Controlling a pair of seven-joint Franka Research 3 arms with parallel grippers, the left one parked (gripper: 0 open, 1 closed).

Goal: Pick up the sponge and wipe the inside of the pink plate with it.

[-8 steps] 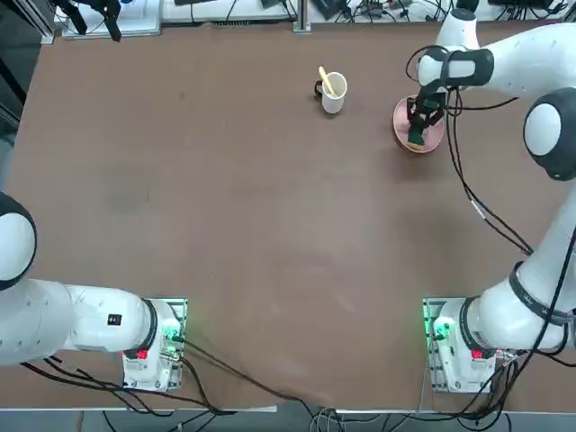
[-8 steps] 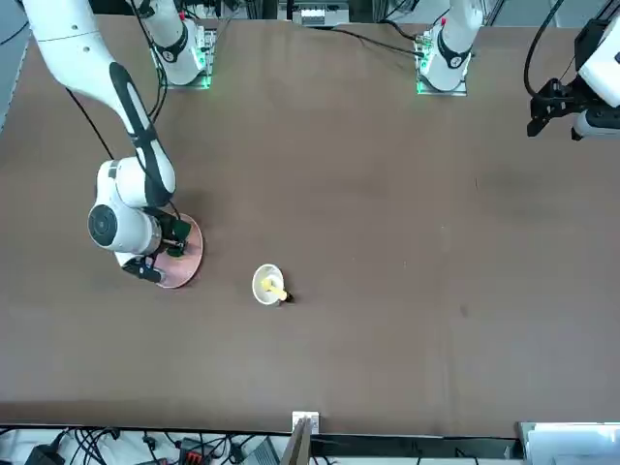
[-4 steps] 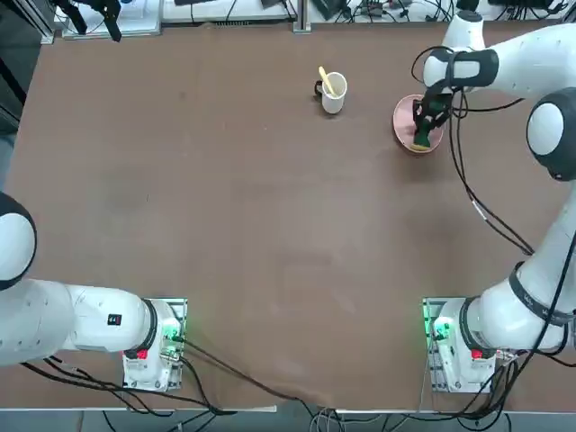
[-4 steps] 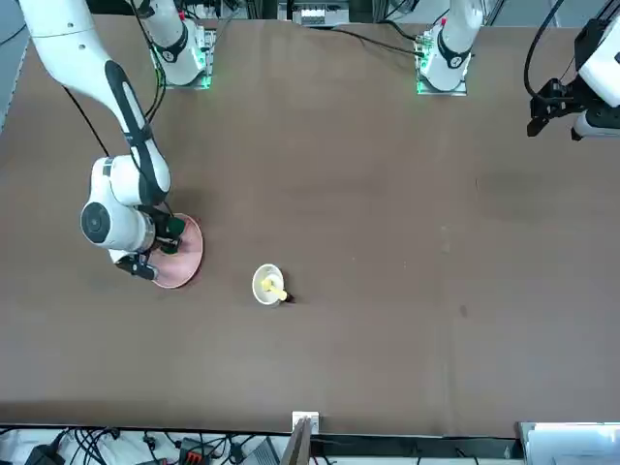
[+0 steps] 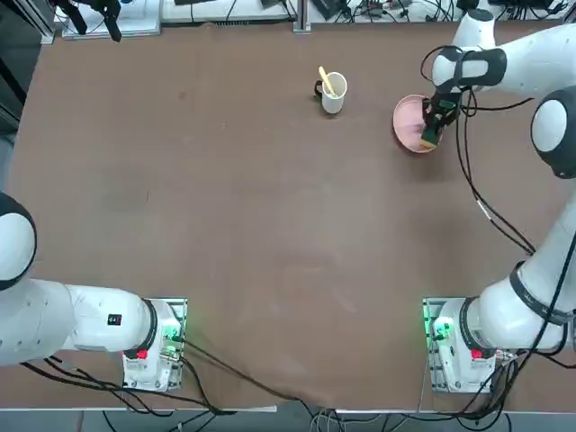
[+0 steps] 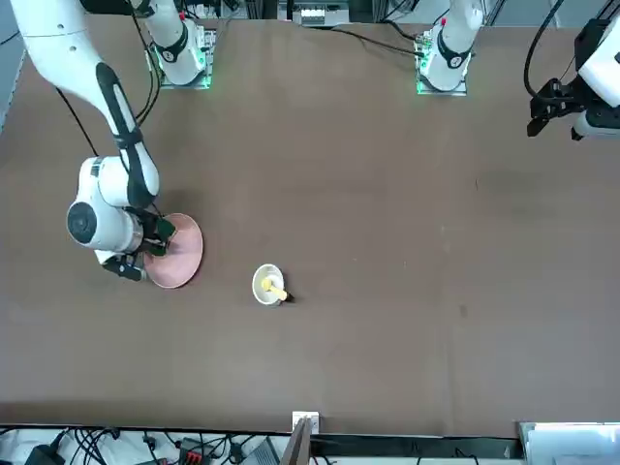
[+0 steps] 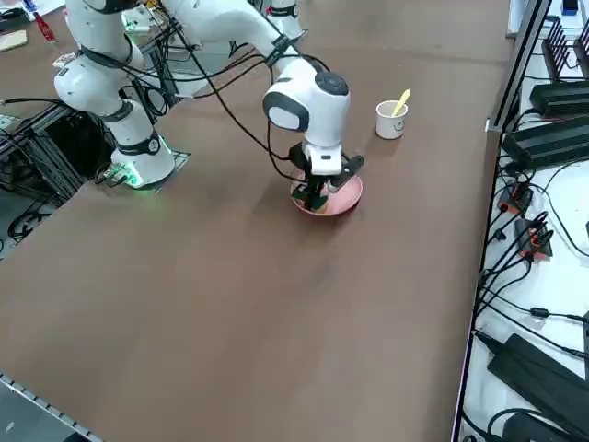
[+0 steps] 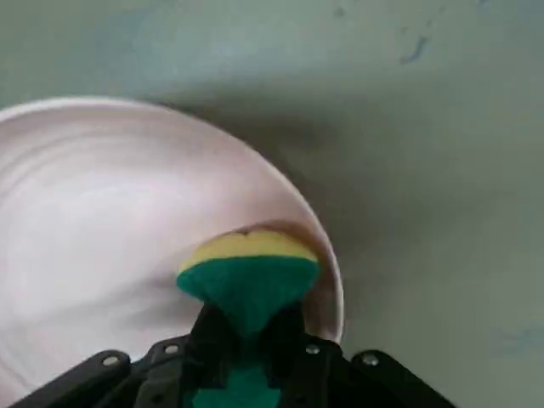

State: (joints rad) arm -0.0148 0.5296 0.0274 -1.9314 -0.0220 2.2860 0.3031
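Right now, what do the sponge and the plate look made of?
Sponge: soft foam, matte, yellow layer under green scrub layer; it pinches narrow where the right gripper squeezes it. Pink plate: smooth, faintly glossy, soft sheen across the inside; probably plastic or glazed ceramic, the look leaves that open.

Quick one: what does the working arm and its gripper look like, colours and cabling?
Right arm: glossy white rounded links, dark grey joint caps, black cables looping alongside. Its base glows green with a red spot. Right gripper: black fingers on a black body with small silver screws.
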